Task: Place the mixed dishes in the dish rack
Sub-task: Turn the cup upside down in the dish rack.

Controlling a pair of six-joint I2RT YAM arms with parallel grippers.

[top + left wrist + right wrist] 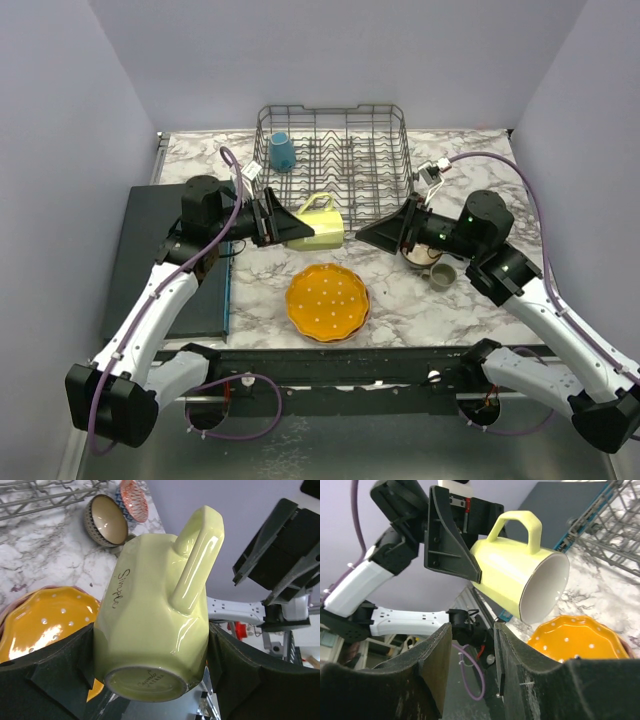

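Note:
My left gripper [288, 226] is shut on a yellow mug [318, 226], held on its side in the air in front of the dish rack [335, 150], mouth toward my right gripper [372, 236]. In the left wrist view the pads grip the mug [150, 625] at its base. My right gripper [472, 640] is open and empty, just right of the mug [517, 572]. A blue mug [282, 152] stands in the rack's left side. An orange scalloped, white-dotted plate [327, 302] lies on the table below the mug. An olive mug [441, 275] and bowls [415, 258] sit under my right arm.
A dark flat mat [170, 260] lies at the left. In the left wrist view a dark brown bowl [105, 514] and a red-and-blue patterned bowl [134, 494] stand near the rack's corner [40, 495]. A pink rim [9, 614] shows under the orange plate [45, 622].

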